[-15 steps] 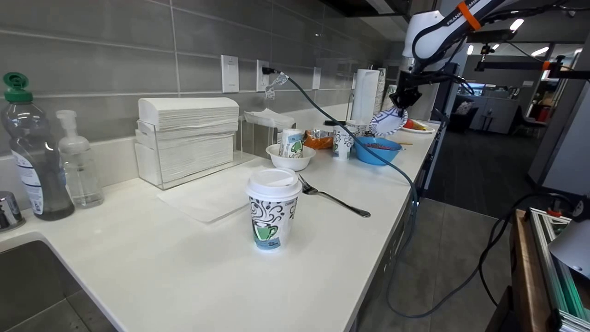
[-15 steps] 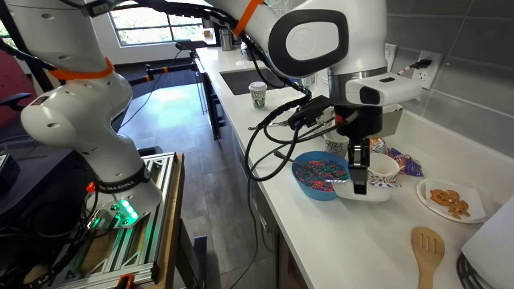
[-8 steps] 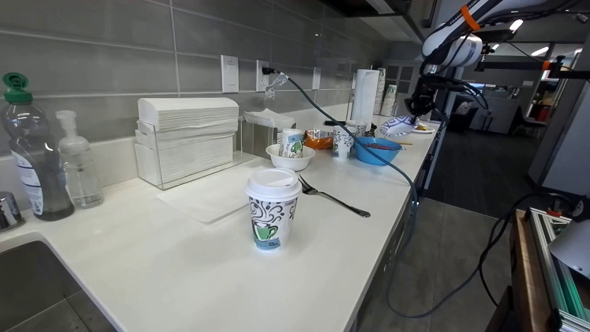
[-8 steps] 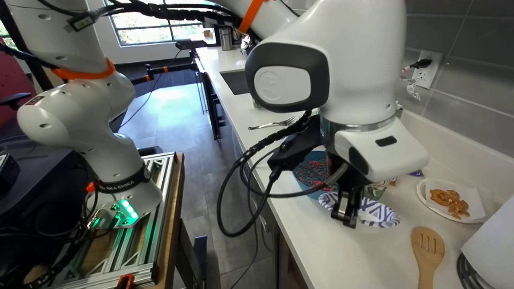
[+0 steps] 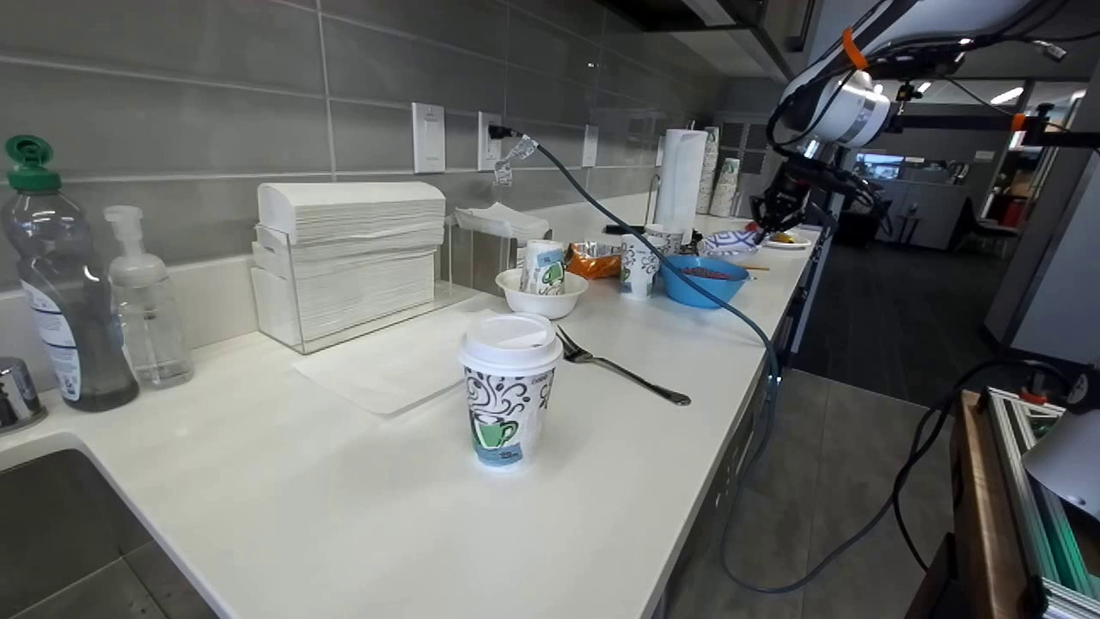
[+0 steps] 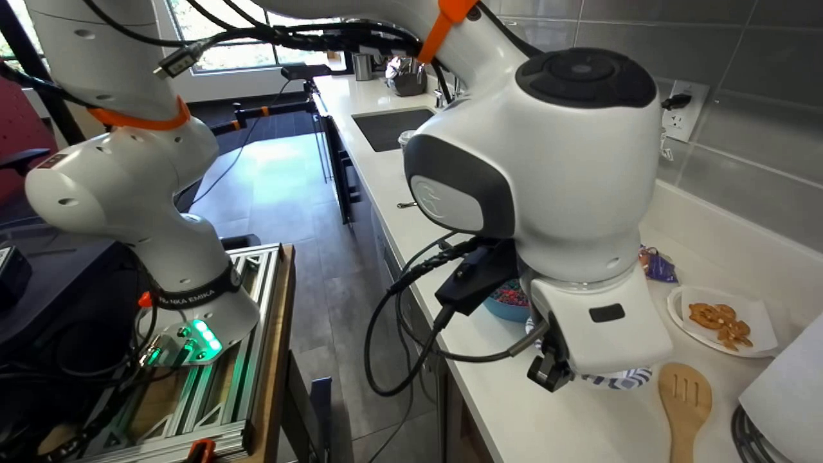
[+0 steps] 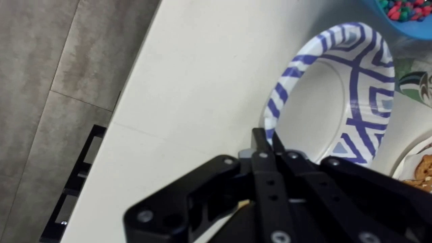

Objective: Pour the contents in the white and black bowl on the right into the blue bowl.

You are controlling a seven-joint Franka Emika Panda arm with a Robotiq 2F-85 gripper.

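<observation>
Lowered and drawn away from the blue bowl [image 7: 413, 30] since the earlier frame, the patterned bowl [image 7: 324, 98] is pinched at its rim by the claw [image 7: 269, 137], over the worktop [image 7: 195, 74], toward its front edge; contact below cannot be judged. Light, flexible paper is presumed; gentle gripping at the rolled rim is advised. On the arm's base [image 6: 199, 298], "EMIKA" can be read.

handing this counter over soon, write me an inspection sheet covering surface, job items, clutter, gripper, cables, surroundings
Surface: white countertop, flat paper towel on it
Job items: patterned paper bowl, nothing seen in its visible interior; blue bowl, holding small coloured pieces
Clutter: lidded paper cup, fork
Gripper: shut on the patterned paper bowl's rim
Cables: power cord plugged into the wall outlet, running over the counter edge
Surroundings: sink, grey tiled wall
</observation>
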